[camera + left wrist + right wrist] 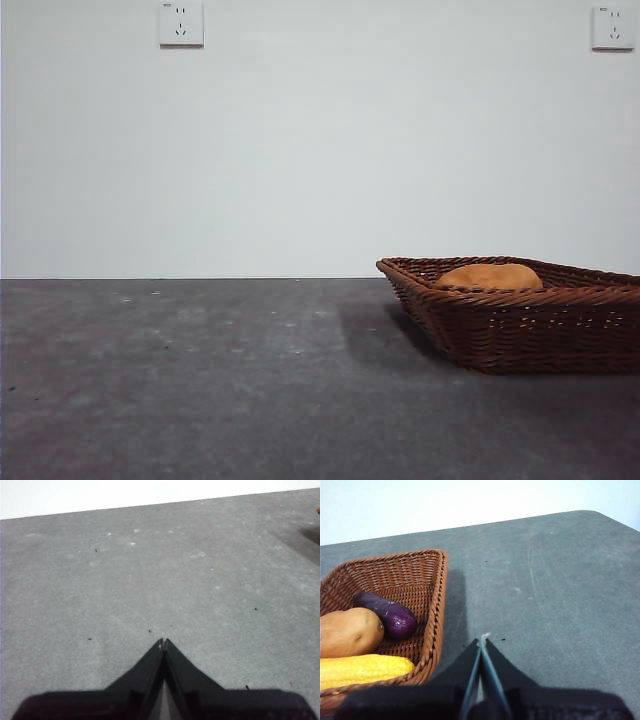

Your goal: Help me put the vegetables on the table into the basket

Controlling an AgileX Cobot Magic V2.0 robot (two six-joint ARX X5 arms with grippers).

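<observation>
"Since the tabletop looks bare, where did the veggies go?"

"All three lie in the basket, at the left of my right wrist picture: potato, eggplant, yellow lump. So my right tool and left tool are pinched together, holding nothing."

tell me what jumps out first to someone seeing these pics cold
The brown wicker basket stands out, already holding all three vegetables: the purple eggplant, the tan potato and the yellow lump. The right pincer, shut and empty, hangs just outside the basket's rim. The left pincer, also shut, hangs over bare grey table.
</observation>
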